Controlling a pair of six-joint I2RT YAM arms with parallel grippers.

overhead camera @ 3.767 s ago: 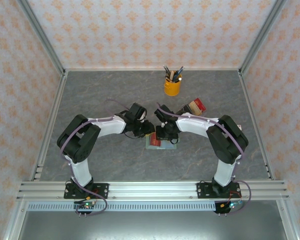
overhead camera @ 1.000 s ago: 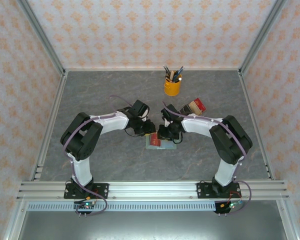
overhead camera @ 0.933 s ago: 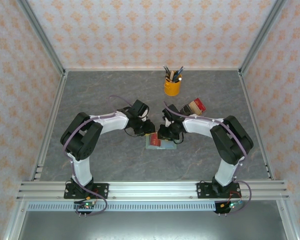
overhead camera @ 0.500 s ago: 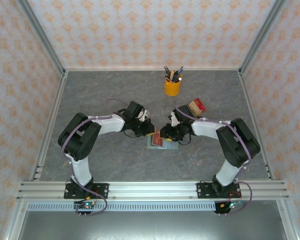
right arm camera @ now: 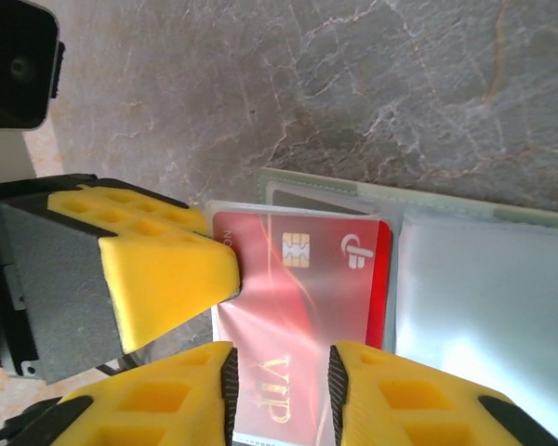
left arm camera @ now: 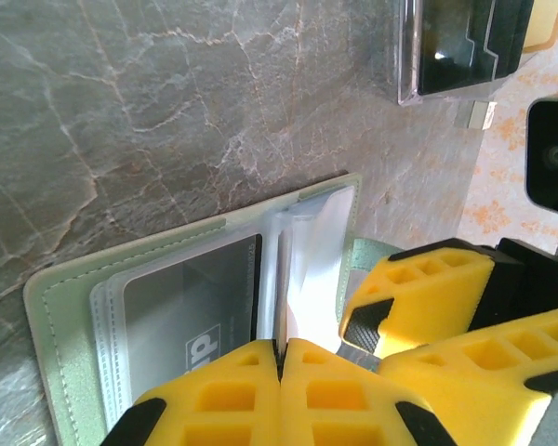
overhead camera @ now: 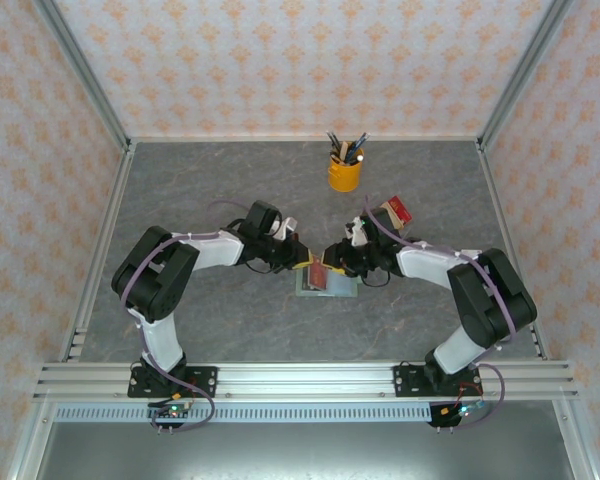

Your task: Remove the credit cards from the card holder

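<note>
While the left gripper (left arm camera: 280, 348), clamped on a clear sleeve (left arm camera: 309, 246), steadies the card holder (overhead camera: 342, 290) from ten o'clock, its sleeved red credit card (right arm camera: 298, 288) looks stiff and slick: pinch an exposed edge. The right gripper (right arm camera: 281, 372), half-spread, hovers over it.

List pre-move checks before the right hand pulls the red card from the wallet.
1. card holder lying open on the table: ok.
2. left hand shut on the clear sleeve: ok.
3. red card within the right hand's reach, chip end pointing away from it: ok.
4. right hand gripping the red card: not ok, jaws stand apart over it.
5. Clearance between the two hands at the card's edge: cannot tell.
</note>
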